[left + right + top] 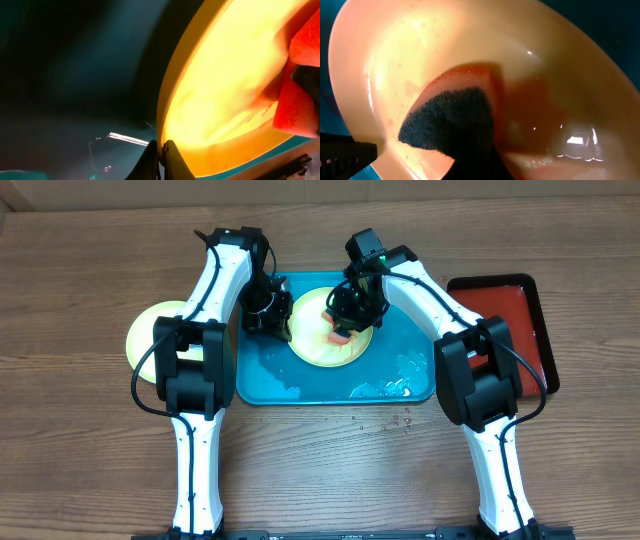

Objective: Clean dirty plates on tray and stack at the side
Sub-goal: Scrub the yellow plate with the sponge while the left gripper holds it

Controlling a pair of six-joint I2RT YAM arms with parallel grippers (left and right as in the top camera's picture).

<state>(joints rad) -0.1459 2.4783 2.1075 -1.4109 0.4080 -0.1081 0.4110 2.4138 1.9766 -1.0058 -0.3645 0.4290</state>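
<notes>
The only furniture in view is a wooden surface (80, 460) with brown, plank-like grain running left to right, darker streaks and knots scattered through it. It fills nearly the whole overhead view. Along the top edge runs a paler tan strip (500, 188) beyond the surface's far side, though what it is cannot be told. The light is even and comes from above, casting soft, short shadows on the wood. A few small wet droplets (400, 420) glisten on the grain near the middle. No wall, floor or window shows.
</notes>
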